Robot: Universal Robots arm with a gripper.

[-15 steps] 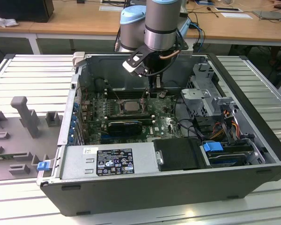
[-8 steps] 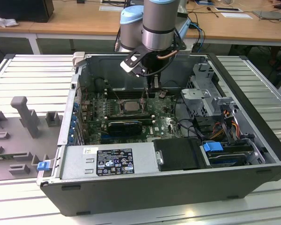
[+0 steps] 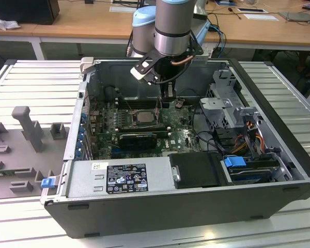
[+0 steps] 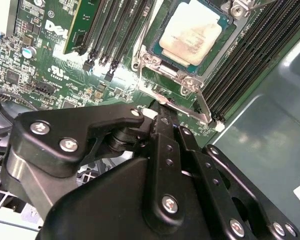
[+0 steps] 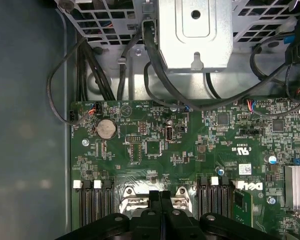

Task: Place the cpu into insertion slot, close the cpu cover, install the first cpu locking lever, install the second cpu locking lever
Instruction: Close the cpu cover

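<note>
The cpu (image 4: 190,32) lies flat in the insertion slot (image 3: 128,114), its dull silver top (image 3: 144,117) facing up. The cpu cover (image 4: 149,59) stands open at the socket's side as a metal frame. A thin metal locking lever (image 4: 204,102) runs along the socket's edge, angled out toward the case wall. My gripper (image 4: 160,111) is shut, its two black fingers pressed together, the tips right beside the raised cpu cover at the socket's edge. In the first wrist view the gripper (image 5: 160,196) hangs over the socket frame (image 5: 135,192). In the exterior view the gripper (image 3: 168,101) is just beyond the socket.
Long black memory slots (image 4: 242,55) flank the socket on both sides. A metal drive cage (image 5: 195,35) with black cables (image 5: 155,75) is close by. A power supply (image 3: 121,178) fills the case's near side. The case wall (image 4: 270,130) stands close.
</note>
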